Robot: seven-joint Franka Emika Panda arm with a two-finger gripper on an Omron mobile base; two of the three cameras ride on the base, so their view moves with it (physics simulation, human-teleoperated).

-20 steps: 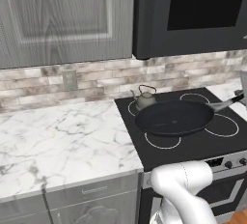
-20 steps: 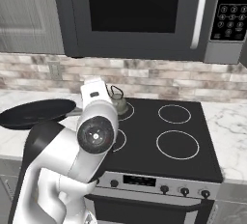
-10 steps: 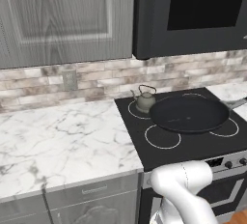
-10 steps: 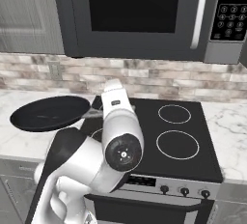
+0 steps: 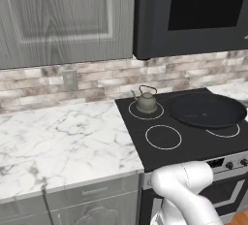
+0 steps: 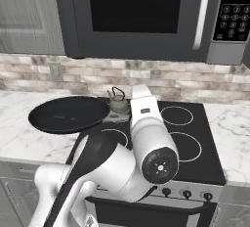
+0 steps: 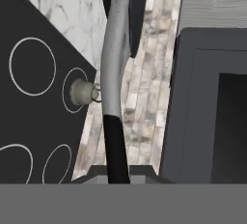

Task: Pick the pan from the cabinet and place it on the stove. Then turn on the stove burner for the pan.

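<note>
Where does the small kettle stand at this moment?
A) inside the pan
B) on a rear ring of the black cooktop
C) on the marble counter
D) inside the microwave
B: the kettle sits within a rear white ring of the stove, left of the pan in the left base view.

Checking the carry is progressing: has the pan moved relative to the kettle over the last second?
Yes. In the left base view the pan has travelled rightward, away from the kettle, toward the stove's right side.

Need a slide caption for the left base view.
Pan carried above the stove, kettle on the rear-left burner.
</note>
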